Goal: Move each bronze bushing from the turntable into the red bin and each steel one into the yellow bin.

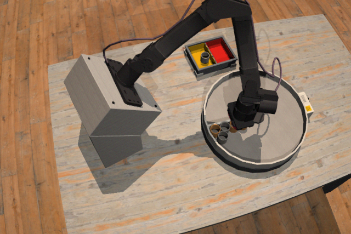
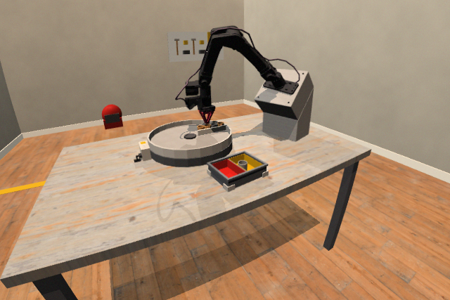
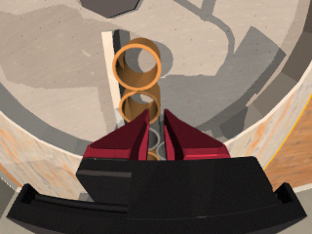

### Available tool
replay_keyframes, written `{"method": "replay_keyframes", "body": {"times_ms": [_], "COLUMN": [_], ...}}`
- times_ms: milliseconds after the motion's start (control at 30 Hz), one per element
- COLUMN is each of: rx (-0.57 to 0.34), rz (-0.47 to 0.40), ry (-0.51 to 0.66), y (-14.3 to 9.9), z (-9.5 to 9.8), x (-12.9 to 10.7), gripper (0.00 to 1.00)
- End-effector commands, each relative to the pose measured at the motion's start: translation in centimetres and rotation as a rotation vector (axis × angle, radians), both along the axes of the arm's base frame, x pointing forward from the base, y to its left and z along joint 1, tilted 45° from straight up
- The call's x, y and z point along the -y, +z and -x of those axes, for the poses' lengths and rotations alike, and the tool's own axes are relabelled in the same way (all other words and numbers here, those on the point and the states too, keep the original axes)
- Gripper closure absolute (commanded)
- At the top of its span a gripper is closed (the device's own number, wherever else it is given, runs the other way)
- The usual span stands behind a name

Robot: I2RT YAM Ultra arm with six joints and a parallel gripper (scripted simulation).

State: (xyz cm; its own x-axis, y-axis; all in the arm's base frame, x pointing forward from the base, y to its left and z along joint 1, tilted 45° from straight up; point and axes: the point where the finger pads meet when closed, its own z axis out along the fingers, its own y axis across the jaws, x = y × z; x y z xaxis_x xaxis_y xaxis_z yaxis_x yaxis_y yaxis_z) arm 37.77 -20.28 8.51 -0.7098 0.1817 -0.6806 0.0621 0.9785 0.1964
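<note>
The round turntable carries a cluster of bushings at its near-left rim: a bronze one, two steel ones, and another bronze one half hidden under my wrist. My gripper hangs low over this cluster, also seen in the exterior view. In the wrist view my red fingers stand narrowly open with nothing gripped. Two bronze bushings lie just beyond the fingertips. A greyish ring shows in the gap below the fingertips.
The two-part bin stands behind the turntable, with a yellow half holding one steel bushing and an empty red half. The turntable's raised rim is close to the cluster. The arm's grey base block stands left.
</note>
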Motion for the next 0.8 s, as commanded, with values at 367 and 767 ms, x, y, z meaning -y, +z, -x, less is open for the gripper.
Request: {"method": "replay_keyframes", "body": {"times_ms": [367,767], "rx": [0.038,0.038], "rz": [0.038,0.038], "ry": [-0.021,-0.021], "y": [1.94,1.94], "z": [-0.36,-0.36], "x": [1.26,1.26], "gripper": [0.86,0.86]}}
